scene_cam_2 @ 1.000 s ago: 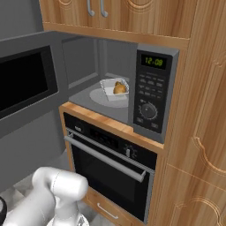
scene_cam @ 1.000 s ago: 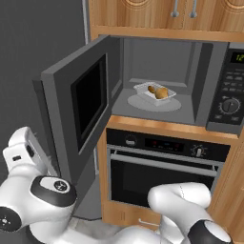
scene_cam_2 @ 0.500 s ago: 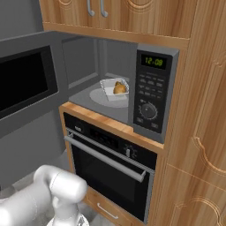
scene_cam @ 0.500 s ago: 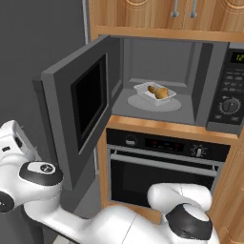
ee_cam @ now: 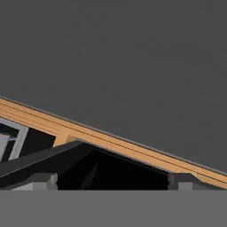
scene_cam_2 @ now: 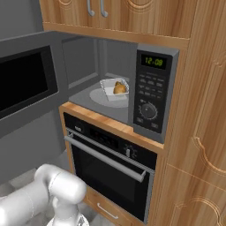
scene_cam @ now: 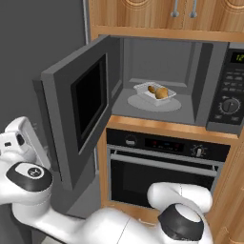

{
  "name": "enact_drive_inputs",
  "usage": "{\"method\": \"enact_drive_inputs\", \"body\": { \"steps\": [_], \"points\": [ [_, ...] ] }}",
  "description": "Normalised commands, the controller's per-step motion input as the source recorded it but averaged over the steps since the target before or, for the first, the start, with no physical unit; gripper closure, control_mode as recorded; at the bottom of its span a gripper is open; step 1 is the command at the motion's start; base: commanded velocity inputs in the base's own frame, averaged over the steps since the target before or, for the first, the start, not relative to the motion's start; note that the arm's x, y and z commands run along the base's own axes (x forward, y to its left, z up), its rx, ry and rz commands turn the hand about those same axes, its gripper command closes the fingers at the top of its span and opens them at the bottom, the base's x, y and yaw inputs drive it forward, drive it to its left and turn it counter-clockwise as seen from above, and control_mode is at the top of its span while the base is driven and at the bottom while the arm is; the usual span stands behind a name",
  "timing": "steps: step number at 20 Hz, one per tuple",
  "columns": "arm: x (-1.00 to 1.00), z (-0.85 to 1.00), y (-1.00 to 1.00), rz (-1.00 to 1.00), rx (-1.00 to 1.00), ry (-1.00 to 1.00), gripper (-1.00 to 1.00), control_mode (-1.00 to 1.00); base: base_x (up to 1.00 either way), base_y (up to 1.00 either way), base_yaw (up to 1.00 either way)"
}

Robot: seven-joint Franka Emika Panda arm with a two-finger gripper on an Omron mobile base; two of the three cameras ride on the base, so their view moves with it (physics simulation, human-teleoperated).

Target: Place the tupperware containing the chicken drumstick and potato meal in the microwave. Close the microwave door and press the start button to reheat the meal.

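One arm link (scene_cam: 28, 177) further right.

Readable text, this moment:

1. Green display (scene_cam_2: 153, 61) at the top of the microwave (scene_cam_2: 152, 95) side panel, right base view: digits read "12:08"; last digit is small, so I log it with some doubt.
2. Same display (scene_cam: 238, 57) from my left base view: cut by the frame edge, only "12" legible.
3. Panel buttons (scene_cam_2: 149, 85) below the display: pale marks on each, too small to read.
4. Knob (scene_cam_2: 148, 110) on the panel: ring of tick marks, no legible numbers.
5. Oven control strip (scene_cam_2: 110, 141) below: faint markings, unreadable.

No brand names or labels legible.
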Motion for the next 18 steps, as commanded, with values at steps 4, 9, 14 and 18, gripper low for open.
{"method": "enact_drive_inputs", "body": {
  "steps": [4, 9, 14, 18],
  "points": [
    [-0.33, 0.05, -1.0, -0.17, 0.1, 0.0, -1.0, -1.0, 0.0, 0.0, 0.0],
    [-0.61, 0.0, -1.0, -0.16, 0.18, -0.01, -1.0, -1.0, 0.0, 0.0, 0.0],
    [-0.14, 0.0, -1.0, -0.12, 0.19, 0.02, -1.0, -1.0, 0.0, 0.0, 0.0],
    [0.2, 0.11, -1.0, -0.05, 0.15, 0.17, -1.0, -1.0, 0.0, 0.0, 0.0]
  ]
}}
